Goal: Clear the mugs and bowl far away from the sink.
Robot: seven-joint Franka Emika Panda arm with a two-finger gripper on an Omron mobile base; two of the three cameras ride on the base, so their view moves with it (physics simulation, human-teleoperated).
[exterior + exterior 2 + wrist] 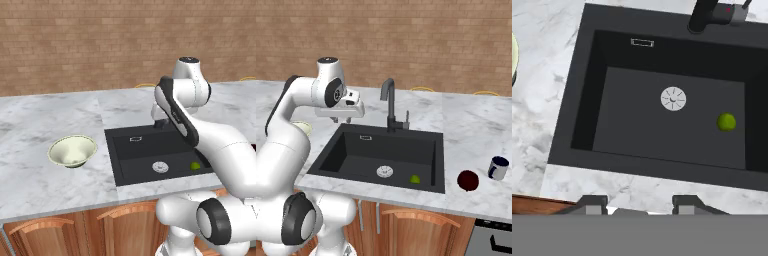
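The pale cream bowl (pixel 72 151) stands upright on the marble counter left of the black sink (pixel 150 150); its rim also peeks in at the hand view's left edge (pixel 513 55). On the counter right of the sink (pixel 386 155) sit a dark red mug (pixel 468 180) and a white mug with a dark blue inside (pixel 498 168). My gripper (pixel 342 120) hangs above the sink's left part, pointing down, between the bowl and the faucet (pixel 388 102). In the hand view the gripper (pixel 639 204) is open, with nothing between its fingertips.
A small green lime (pixel 727 121) lies in the basin right of the silver drain (pixel 673 98). The tall black faucet (pixel 704 15) rises at the sink's back edge. A brick wall closes the counter's back. Wooden cabinet doors (pixel 125 225) run below the counter.
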